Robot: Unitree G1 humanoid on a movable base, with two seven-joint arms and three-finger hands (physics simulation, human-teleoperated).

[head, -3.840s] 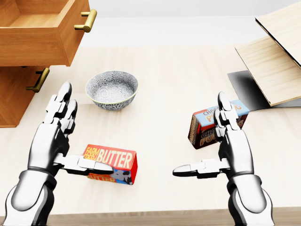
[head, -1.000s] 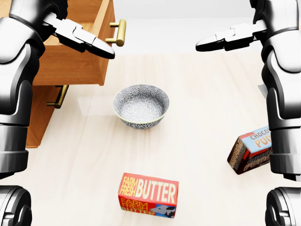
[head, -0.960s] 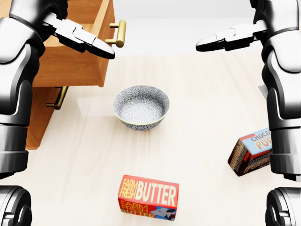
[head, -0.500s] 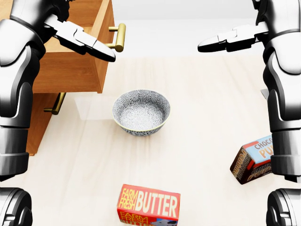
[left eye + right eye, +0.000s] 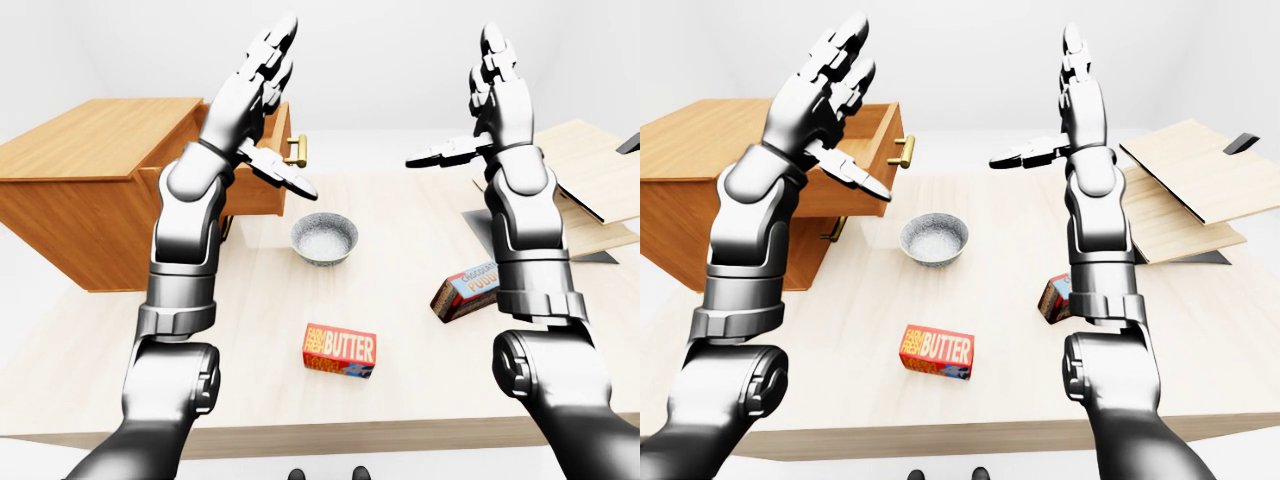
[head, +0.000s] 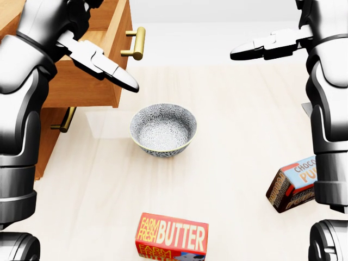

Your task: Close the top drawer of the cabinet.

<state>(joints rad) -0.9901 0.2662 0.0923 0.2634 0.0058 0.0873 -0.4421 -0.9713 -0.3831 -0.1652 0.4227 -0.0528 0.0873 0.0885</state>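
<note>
Two hands up, nothing held. Biggest first:

Table: light wood, carries everything below.

Cabinet: sits at the left of the eye views, on the table's left end. Top drawer is pulled out, brass handle pointing toward view right. Lower drawer looks shut, its handle just visible under the open one in the head view.

Wooden boards: leaning stack at view right, well apart from the cabinet. Not relevant.

My left hand: raised, fingers spread and straight, thumb sticking out toward view right. Empty. It overlaps the drawer's face in all three views; can't tell whether it touches the wood or hangs above it.

My right hand: same pose, spread wide and empty, raised over the table's right half, well apart from the drawer.

Bowl: patterned, empty, on the table just below the drawer's face in the head view.

Butter box and chocolate pudding box: lying on the table, lower in the head view, clear of the drawer's path.

Key relation: drawer slides along view left-right, needs pushing toward view left. Left hand is far nearer. My read: the palm needs to get onto the handle side of the face, then press leftward. Risk is clipping the bowl on the way down.
</note>
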